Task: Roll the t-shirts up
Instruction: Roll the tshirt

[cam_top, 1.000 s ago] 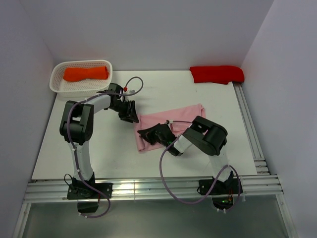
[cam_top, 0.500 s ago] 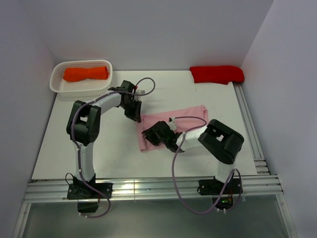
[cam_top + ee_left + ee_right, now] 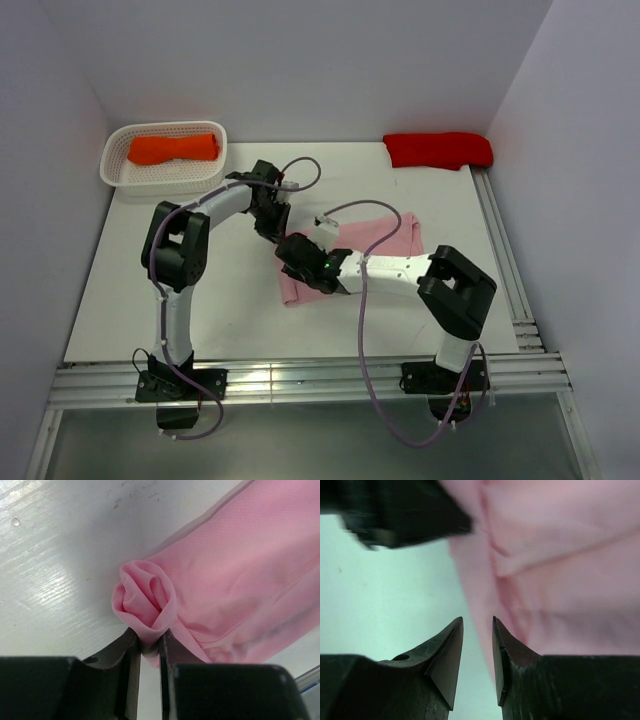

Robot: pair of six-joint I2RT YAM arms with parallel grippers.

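Since size order was asked: table point(image 3: 150, 290) is white, both arms bolted at its 6 o'clock edge.

Pink shirt point(image 3: 400, 240) lies flat near table centre, a strip running from 7 o'clock up to 1 o'clock. Its 7 o'clock end is partly hidden under the arms.

Left arm point(image 3: 185, 250) reaches from its base up and over to the shirt's 10 o'clock corner. Right arm point(image 3: 455, 290) is folded low, with its forearm lying across the shirt and pointing toward 9 o'clock.

Basket point(image 3: 160, 178) is white mesh and sits at the table's 10 o'clock corner. Orange bundle point(image 3: 172, 148) is inside it.

Red bundle point(image 3: 438, 149) is at the 1 o'clock corner against the back wall, well apart from everything else.

Left gripper point(image 3: 150, 637) is clenched on the pink shirt. The wrist view shows the cloth edge bunched into a small curl, with the fingers pinching its base. The rest of the shirt spreads off toward 2 o'clock in that view.

Right gripper point(image 3: 477, 627) has its jaws slightly apart and nothing between them. The tips hover just over the shirt's edge, with cloth at 12 to 3 o'clock and bare table at 9. The dark blurred shape at 10 o'clock in that view looks like the left gripper, close by.
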